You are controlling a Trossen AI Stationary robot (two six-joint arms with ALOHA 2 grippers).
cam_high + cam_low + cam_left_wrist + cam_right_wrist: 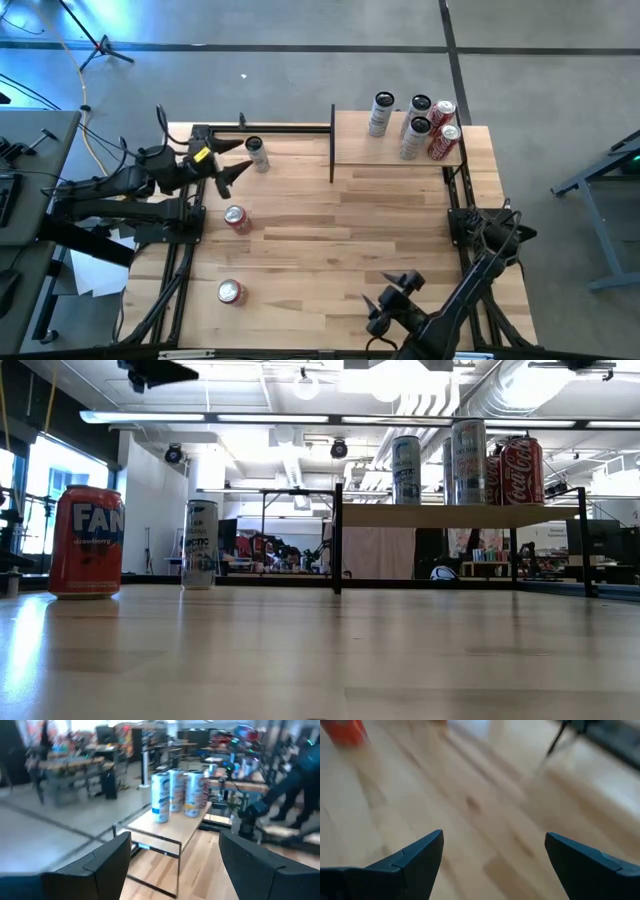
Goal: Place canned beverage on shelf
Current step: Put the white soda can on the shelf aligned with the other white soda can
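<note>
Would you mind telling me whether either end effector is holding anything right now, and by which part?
Nothing is held. The left end effector stands open and empty beside the silver can; the right end effector waits open over bare table.

Light-wood shelf [350, 150], glossy metal cans [416, 128]

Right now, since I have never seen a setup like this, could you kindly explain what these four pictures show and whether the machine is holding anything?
It is a table robot with two dark arms, each ending in a two-finger gripper. One picture looks straight down, one looks level across the table top, and two come from cameras on the wrists. The left gripper hangs open and empty near a silver can standing on the table. The right gripper waits open at the near edge, holding nothing. Two red cans also stand on the table. At the far right is the shelf, a small wooden board on a black frame, already carrying five cans.
</note>
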